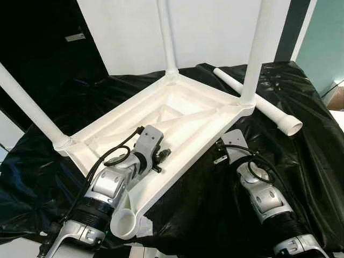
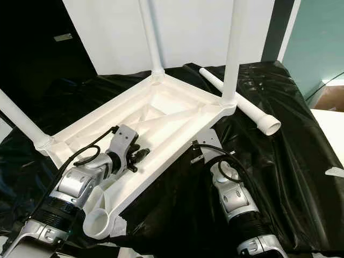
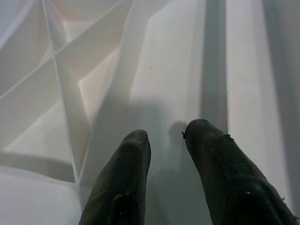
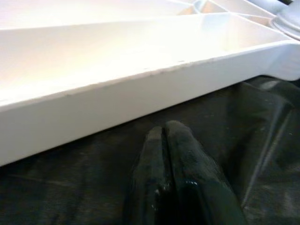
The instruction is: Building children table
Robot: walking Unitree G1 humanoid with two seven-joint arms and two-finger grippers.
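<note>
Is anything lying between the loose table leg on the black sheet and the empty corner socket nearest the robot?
The loose leg lies beyond the far side of the upturned tabletop; the empty socket is at its near corner. The tabletop frame, the fitted leg and the right gripper, shut beside the frame edge, lie between them.

Tabletop (image 1: 177,115): white plastic, smooth, slight sheen, ribbed underside
Fitted legs (image 1: 258,48): white plastic tubes, smooth, matt
Loose leg (image 1: 258,102): same white plastic, hollow end
Sheet (image 1: 301,177): black plastic film, glossy, crinkled, reflective highlights
Left gripper (image 3: 166,140): fingers (image 3: 126,178) black, matt, rubbery, slightly rough, specks of dust
Right gripper (image 4: 164,136): black fingers, faint sheen
Arms (image 1: 107,185): silver metal, brushed, semi-gloss; black ribbed cuffs; black cables, smooth rubber
</note>
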